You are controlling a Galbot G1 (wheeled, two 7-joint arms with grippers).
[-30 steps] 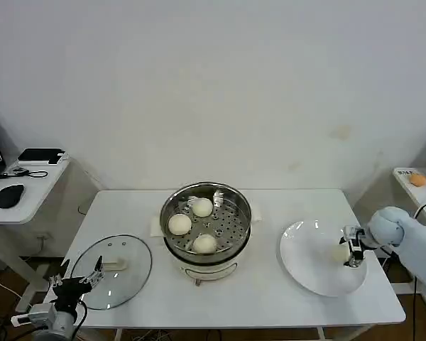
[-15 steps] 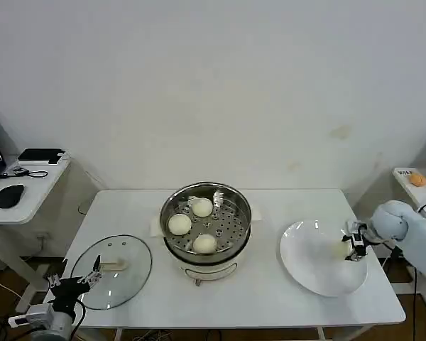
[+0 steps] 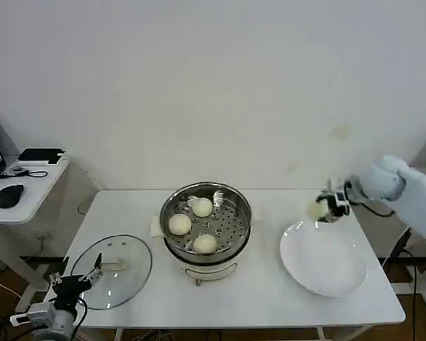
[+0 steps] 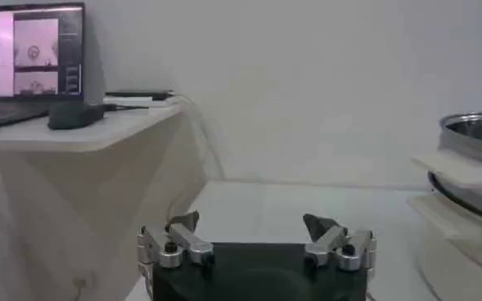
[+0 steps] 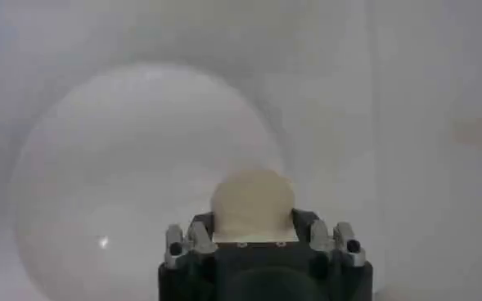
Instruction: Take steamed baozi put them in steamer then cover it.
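Head view: right gripper [image 3: 325, 209] is raised above the far edge of the white plate [image 3: 325, 264], clamped on one baozi [image 3: 314, 209] held clear of the plate. Steamer [image 3: 206, 222] sits mid-table with three baozi [image 3: 202, 207] on its perforated tray and an open spot toward its right side. The steamer lies to the robot's left of the held bun, so the carry looks like a sideways move toward the pot; the right arm is plainly the nearer one for that. Cover [image 3: 112, 270] lies flat on the table [image 3: 263, 302] well to the left of the steamer, handle up, next to the left gripper [image 3: 78, 280], which is raised at the table's near-left corner, idle, fingers apart. Left arm is the nearer one for the lid step, not yet started. Left wrist view: left gripper [image 4: 257, 237] fingers spread with nothing between them; steamer [image 4: 470, 172] rim visible off to one side, a side desk [image 4: 77, 135] with a monitor behind. Right wrist view: right gripper [image 5: 261, 241] fingers closed on either side of the baozi [image 5: 253, 203], plate [image 5: 126, 180] below and bare.
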